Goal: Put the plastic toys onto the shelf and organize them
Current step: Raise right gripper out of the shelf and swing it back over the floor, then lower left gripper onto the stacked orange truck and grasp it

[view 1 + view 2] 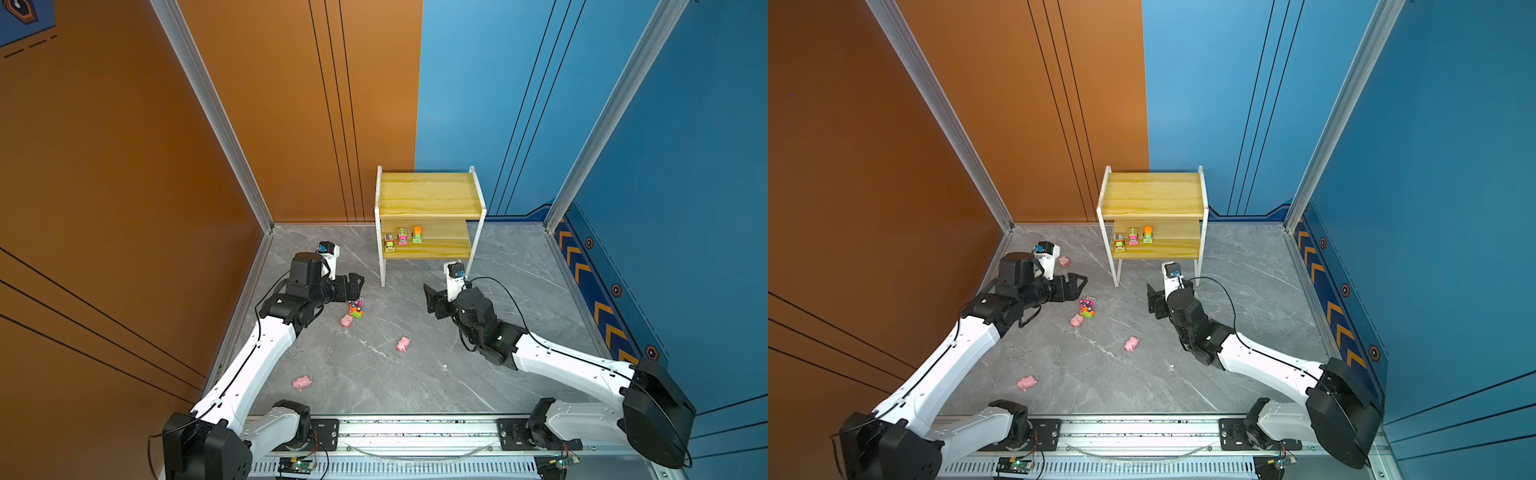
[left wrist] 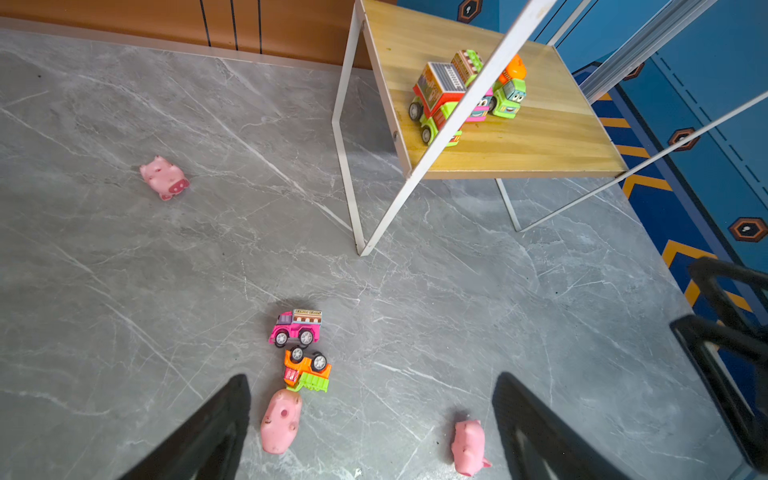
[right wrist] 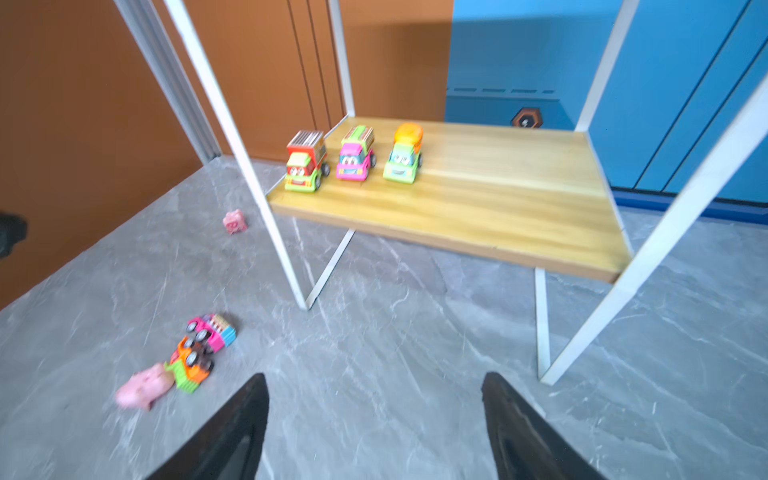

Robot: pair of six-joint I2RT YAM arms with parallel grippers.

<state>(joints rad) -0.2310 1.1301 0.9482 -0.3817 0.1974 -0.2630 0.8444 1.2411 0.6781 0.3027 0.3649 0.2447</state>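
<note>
- Two-tier shelf [image 1: 430, 195] of pale yellow boards on white metal frame: three boxy trucks [image 3: 353, 156] lined on lower board.
- Left gripper [image 2: 370, 419] and right gripper [image 3: 374, 415]: jaws wide, holding nothing.
- Grey marble floor [image 1: 415, 374]: two tipped trucks [image 2: 303, 349], four pink pigs [image 1: 1131, 344] scattered.

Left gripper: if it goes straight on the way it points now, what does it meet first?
Probably the bare floor by the shelf's near left leg, or that leg; the tipped-over orange truck lies off to the side. Depth is unclear.
</note>
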